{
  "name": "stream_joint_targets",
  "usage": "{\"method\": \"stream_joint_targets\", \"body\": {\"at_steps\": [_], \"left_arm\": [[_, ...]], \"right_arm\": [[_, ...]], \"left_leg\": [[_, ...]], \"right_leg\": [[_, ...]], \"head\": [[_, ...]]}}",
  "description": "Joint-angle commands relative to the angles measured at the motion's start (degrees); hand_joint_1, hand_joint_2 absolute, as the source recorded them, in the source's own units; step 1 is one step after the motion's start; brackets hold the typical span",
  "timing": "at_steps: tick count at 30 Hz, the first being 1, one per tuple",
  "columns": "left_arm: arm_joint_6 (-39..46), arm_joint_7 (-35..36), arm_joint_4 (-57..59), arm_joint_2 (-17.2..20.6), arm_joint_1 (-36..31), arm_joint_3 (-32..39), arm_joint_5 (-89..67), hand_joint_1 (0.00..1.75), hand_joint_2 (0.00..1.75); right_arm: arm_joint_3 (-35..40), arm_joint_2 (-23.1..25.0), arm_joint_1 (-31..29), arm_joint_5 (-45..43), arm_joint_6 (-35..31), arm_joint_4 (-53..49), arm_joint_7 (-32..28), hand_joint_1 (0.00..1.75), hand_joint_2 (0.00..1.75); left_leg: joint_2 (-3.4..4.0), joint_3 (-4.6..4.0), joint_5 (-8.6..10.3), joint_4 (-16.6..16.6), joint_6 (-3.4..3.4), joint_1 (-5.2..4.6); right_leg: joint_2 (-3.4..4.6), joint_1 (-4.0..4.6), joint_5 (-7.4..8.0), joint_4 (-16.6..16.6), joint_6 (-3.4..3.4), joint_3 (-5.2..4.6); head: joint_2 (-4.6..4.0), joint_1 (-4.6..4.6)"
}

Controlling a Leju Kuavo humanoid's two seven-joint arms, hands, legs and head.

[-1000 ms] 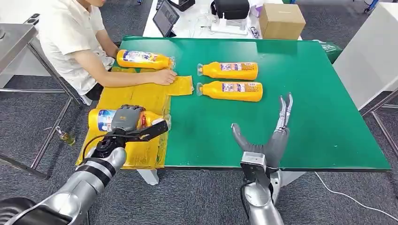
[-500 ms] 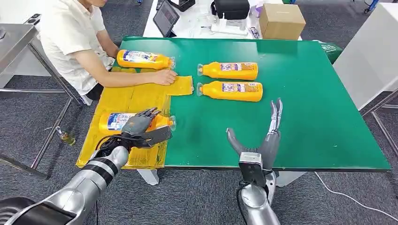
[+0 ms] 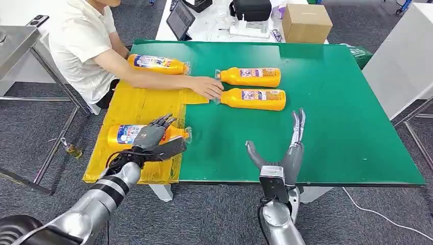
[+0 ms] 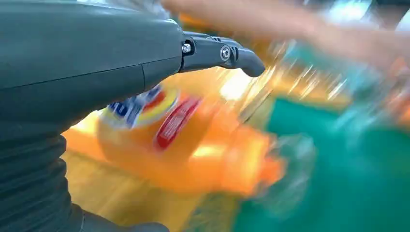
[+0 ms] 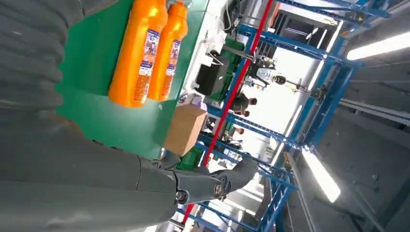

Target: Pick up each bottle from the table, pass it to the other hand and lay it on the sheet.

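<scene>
An orange bottle [image 3: 121, 133] lies on its side on the yellow sheet [image 3: 143, 104], cap toward the green table [image 3: 327, 107]. My left hand [image 3: 153, 138] is just at its near side with fingers stretched out and apart, gripping nothing. The left wrist view shows that bottle [image 4: 179, 140] blurred beyond the hand [image 4: 96, 63]. Another bottle [image 3: 155, 64] lies at the sheet's far end. Two more bottles [image 3: 253, 76] [image 3: 254, 98] lie side by side on the table, also seen as a pair [image 5: 140, 53] [image 5: 167, 53] from the right wrist. My right hand [image 3: 287, 153] stands empty at the table's near edge, fingers up.
A person in a white shirt [image 3: 81, 41] sits at the far left, one hand [image 3: 207, 87] reaching across the sheet to the cap of a table bottle. Beyond the table stand a cardboard box [image 3: 306, 22], a tablet [image 3: 181, 19] and a black bag [image 3: 251, 9].
My left hand let go of the near bottle, which now lies on the sheet, and drew back a little. The person's hand slid right toward the table bottles. My right hand sank slightly.
</scene>
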Motion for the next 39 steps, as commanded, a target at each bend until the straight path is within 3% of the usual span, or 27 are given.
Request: {"method": "stream_joint_targets", "body": {"at_steps": [1, 11, 17, 20, 22, 24, 28, 31, 37, 39], "left_arm": [[6.0, -6.5, -27.8, 0.2, 17.5, 3.2, 12.8, 0.0, 1.75], [2.8, -12.0, -38.0, 0.5, 24.1, 3.9, 26.7, 0.0, 1.75], [-0.6, -12.4, -36.5, 0.3, 22.6, 1.8, 30.9, 0.0, 1.75], [1.0, -13.1, -33.9, -1.1, 20.8, 0.1, 31.1, 0.0, 1.75], [2.0, -13.1, -33.2, -1.8, 20.7, -0.7, 30.8, 0.0, 1.75], [2.3, -13.2, -32.7, -2.3, 21.1, -1.4, 32.5, 0.0, 1.75], [2.7, -13.7, -32.7, -2.4, 21.7, -2.1, 33.2, 0.0, 1.75], [3.3, -14.8, -34.0, -2.7, 22.6, -2.9, 35.1, 0.0, 1.75], [3.5, -14.7, -34.5, -2.7, 22.7, -3.4, 35.2, 0.0, 1.75], [3.6, -14.9, -35.7, -2.4, 22.9, -4.5, 35.2, 0.0, 1.75]], "right_arm": [[3.9, -0.5, -1.1, -0.2, 0.1, 2.9, -0.1, 0.0, 1.75], [4.7, -1.9, -0.3, -0.7, 0.1, 3.5, -0.1, 0.0, 1.75], [2.1, -3.0, 0.4, -1.2, 0.1, 4.2, -0.1, 0.0, 1.75], [-2.0, -3.8, 0.6, 4.3, 0.1, 7.1, -0.1, 0.0, 1.75], [-3.0, -5.1, 0.6, 5.8, 0.1, 8.3, -0.1, 0.0, 1.75], [-7.4, -5.0, -1.0, 15.1, 0.1, 14.4, -0.1, 0.0, 1.75], [-9.0, -6.5, -2.2, 18.4, 0.1, 17.1, -0.1, 0.0, 1.75], [-17.8, -6.8, -5.5, 33.1, 0.1, 22.1, 0.7, 0.0, 1.75], [-18.0, -7.9, -6.7, 31.9, 0.1, 23.8, -0.1, 0.0, 1.75], [-18.4, -9.8, -8.8, 40.1, 0.1, 27.8, 5.3, 0.0, 1.75]], "left_leg": [[0.34, 0.45, -0.23, -0.1, 0.12, -0.03], [0.33, 0.33, -0.24, 0.0, 0.11, 0.02], [0.11, 0.4, -0.21, -0.1, 0.11, 0.02], [-0.14, 0.12, -0.05, -0.1, 0.05, 0.02], [-0.29, 0.37, -0.08, -0.1, 0.15, 0.03], [-0.2, 0.36, -0.08, -0.2, 0.14, 0.01], [0.01, 0.38, -0.12, -0.2, 0.12, -0.03], [-0.15, 0.33, -0.11, -0.1, 0.13, -0.03], [-0.04, 0.32, -0.14, -0.1, 0.14, -0.05], [-0.03, 0.34, -0.16, -0.1, 0.14, -0.02]], "right_leg": [[0.25, 0.02, -0.11, -0.1, -0.14, 0.34], [0.2, 0.07, -0.12, -0.1, -0.17, 0.24], [-0.02, 0.08, -0.17, -0.1, -0.2, 0.38], [-0.21, 0.05, -0.1, -0.1, -0.09, 0.17], [-0.42, 0.09, -0.16, -0.2, -0.17, 0.48], [-0.33, 0.07, -0.13, -0.2, -0.15, 0.43], [-0.11, 0.03, -0.08, -0.2, -0.13, 0.38], [-0.25, 0.03, -0.11, -0.2, -0.14, 0.39], [-0.16, 0.01, -0.11, -0.1, -0.15, 0.35], [-0.13, 0.05, -0.11, -0.2, -0.16, 0.4]], "head": [[0.0, 0.0], [0.0, 0.0], [0.0, 0.0], [0.0, 0.0], [0.0, -0.02], [0.0, 0.0], [0.0, -0.02], [0.0, 0.0], [0.0, 0.02], [0.0, -0.02]]}}
